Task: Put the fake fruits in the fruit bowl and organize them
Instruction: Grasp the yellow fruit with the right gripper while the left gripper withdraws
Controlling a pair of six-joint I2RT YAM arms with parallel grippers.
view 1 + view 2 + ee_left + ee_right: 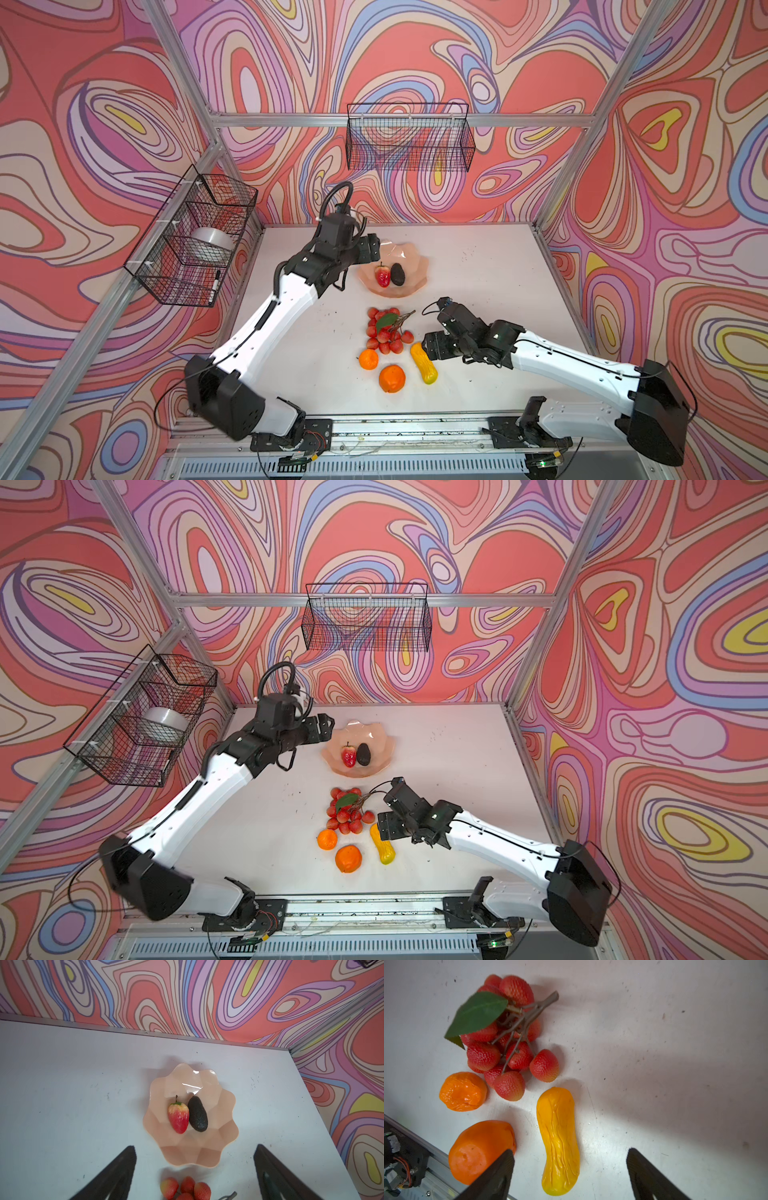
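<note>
The peach-pink fruit bowl (417,261) (207,1147) holds a red strawberry (382,276) (178,1118) and a dark avocado (398,274) (197,1114) side by side. My left gripper (372,252) (195,1148) hangs open and empty at the bowl's left rim. On the table nearer the front lie the red berry bunch (386,332) (508,1043), a small orange (369,359) (463,1091), a larger orange (392,378) (477,1151) and the long yellow fruit (424,363) (558,1140). My right gripper (428,347) (570,1152) is open over the yellow fruit's end, fingers either side, not touching.
A black wire basket (409,137) hangs on the back wall. Another wire basket (195,237) on the left frame holds a white roll (210,245). The metal rail (374,428) with both arm bases runs along the table's front edge.
</note>
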